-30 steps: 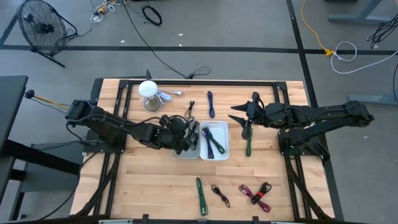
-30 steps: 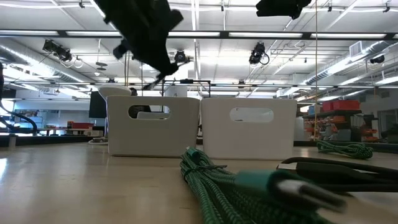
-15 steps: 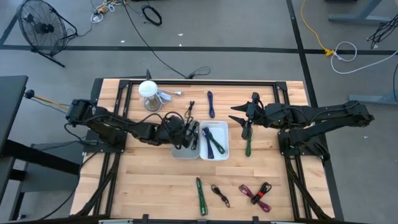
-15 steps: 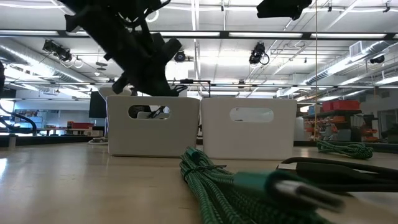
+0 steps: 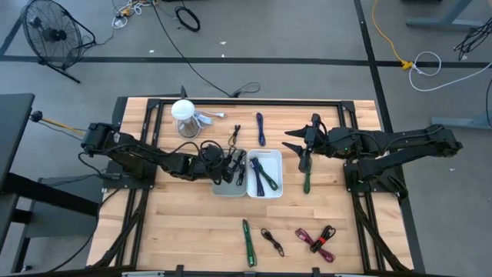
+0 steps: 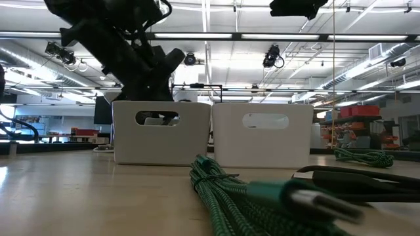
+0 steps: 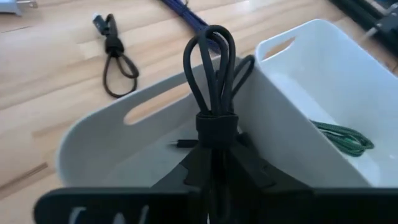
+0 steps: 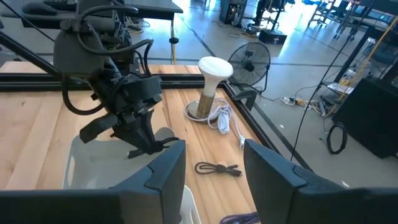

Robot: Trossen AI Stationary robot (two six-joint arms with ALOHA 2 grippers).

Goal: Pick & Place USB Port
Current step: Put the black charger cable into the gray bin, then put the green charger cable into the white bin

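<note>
A black USB cable bundle [image 7: 212, 68], tied with a black strap [image 7: 217, 124], sticks out ahead of my left gripper [image 7: 214, 167], which is shut on it. That gripper [image 5: 233, 165] hangs low over the left white bin [image 5: 223, 187], just above its rim [image 6: 161, 105]. The right white bin [image 5: 275, 173] holds a blue cable and a green cable [image 7: 348, 137]. My right gripper [image 5: 302, 151] waits open and bare, high above the table to the right of the bins. My left gripper pinches the black bundle just behind its strap [image 7: 214, 152] between the two fingers. The fingers [image 7: 252, 171] slant down from the table's left side and lie along the bundle. The loops point forward past the fingertips, over the left bin's inside, clear of its floor.
Loose cables lie on the table: a green one [image 5: 307, 178] under my right arm, a black one [image 5: 236, 135] and a blue one [image 5: 260, 127] behind the bins, and green [image 5: 247, 241], black [image 5: 271, 241] and purple-red ones [image 5: 315, 239] near the front. A white lamp-like thing [image 5: 183, 115] stands at the back left.
My left gripper has come down from well above the left bin to just over its rim, rolling its wrist on the way. The black bundle has gone down with it, still between the fingers.
</note>
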